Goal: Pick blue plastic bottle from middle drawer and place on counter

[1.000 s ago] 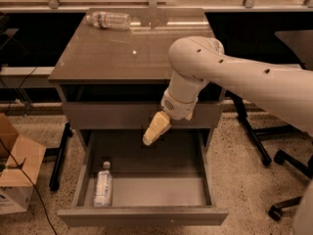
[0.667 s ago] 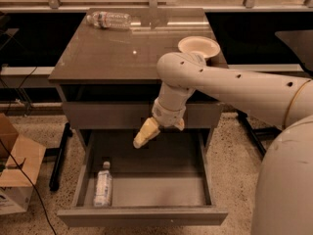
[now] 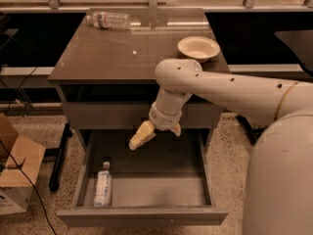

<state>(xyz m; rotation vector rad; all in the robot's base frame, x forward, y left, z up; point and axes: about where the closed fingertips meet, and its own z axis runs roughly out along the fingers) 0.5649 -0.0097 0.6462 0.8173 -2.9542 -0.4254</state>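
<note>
Currently I judge the task to be at its opening stage: nothing has been picked up. The middle drawer (image 3: 146, 214) stands pulled out, so access is available. The blue plastic bottle (image 3: 102, 187) lies on its side on the drawer floor, along the left wall near the front corner, cap pointing to the rear. The counter (image 3: 112, 58) above it carries a white bowl (image 3: 198, 48) at its right rear and a longer clear bottle (image 3: 108, 20) at its left rear; the surface between them is where I would expect the placement. Outstanding items: reach, grasp, lift and set-down. The arm (image 3: 220, 89) enters from the right, bends at an elbow over the counter's front edge and drops the wrist in front of the cabinet. The gripper (image 3: 157, 132) hangs above the open drawer, roughly at its middle and toward the back, above and right of the bottle and well apart from it. Its fingers (image 3: 141, 137) appear spread and grasp nothing; the longer one angles down and left.
</note>
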